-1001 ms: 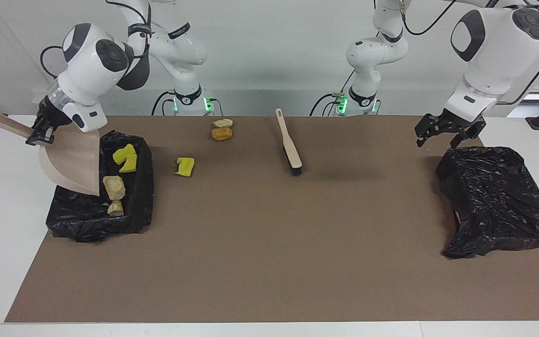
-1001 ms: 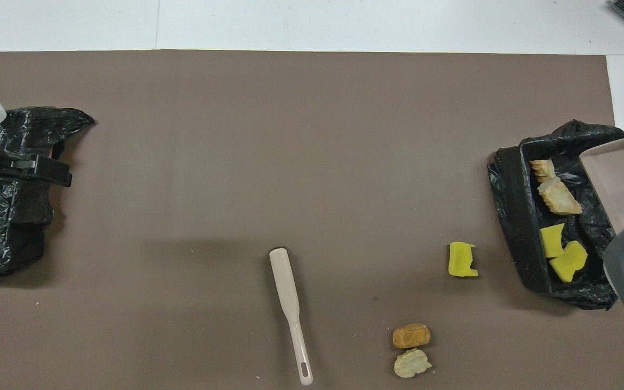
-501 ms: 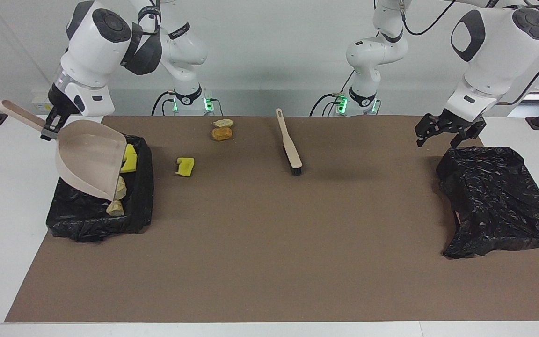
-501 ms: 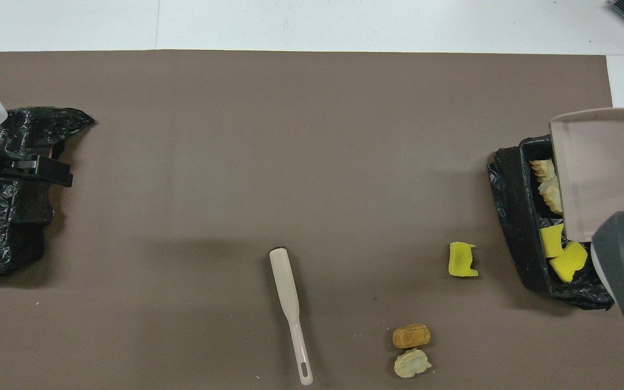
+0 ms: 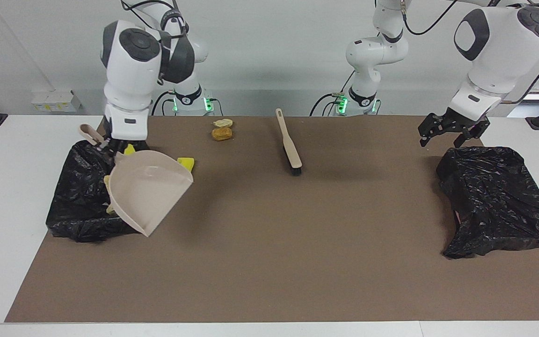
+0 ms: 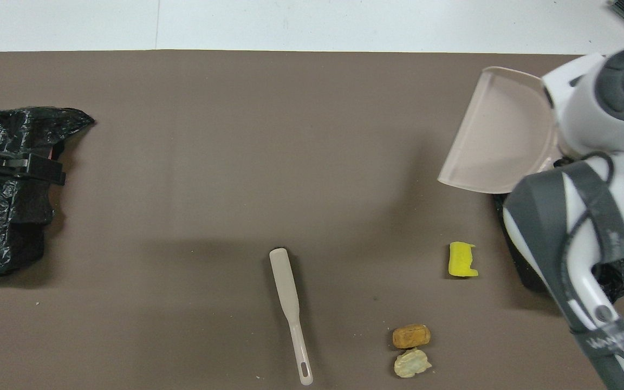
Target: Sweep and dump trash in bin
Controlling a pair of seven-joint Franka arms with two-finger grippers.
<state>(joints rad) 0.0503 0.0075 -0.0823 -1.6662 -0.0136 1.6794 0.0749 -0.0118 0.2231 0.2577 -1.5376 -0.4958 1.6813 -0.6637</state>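
My right gripper (image 5: 107, 143) is shut on the handle of the beige dustpan (image 5: 148, 194) and holds it in the air over the bin's inner edge and the mat; the pan also shows in the overhead view (image 6: 501, 135). The black-lined bin (image 5: 75, 187) holds trash, mostly hidden by the pan; a yellow sponge bit (image 5: 129, 149) shows. On the mat lie a yellow sponge (image 5: 186, 163) (image 6: 462, 259), an orange-brown chunk (image 5: 221, 134) (image 6: 411, 336) and a beige chunk (image 5: 223, 123) (image 6: 412, 363). My left gripper (image 5: 452, 135) (image 6: 30, 169) is open and empty and waits over a black bag.
The beige-handled brush (image 5: 289, 149) (image 6: 290, 314) lies on the brown mat near the robots, between the two arms. A crumpled black bag (image 5: 498, 201) (image 6: 3, 216) sits at the left arm's end. My right arm covers most of the bin (image 6: 526, 271) in the overhead view.
My right arm has swung the dustpan from its tipped pose over the bin toward the table's middle, so it now hangs over the bin's inner edge. The left arm has barely moved.
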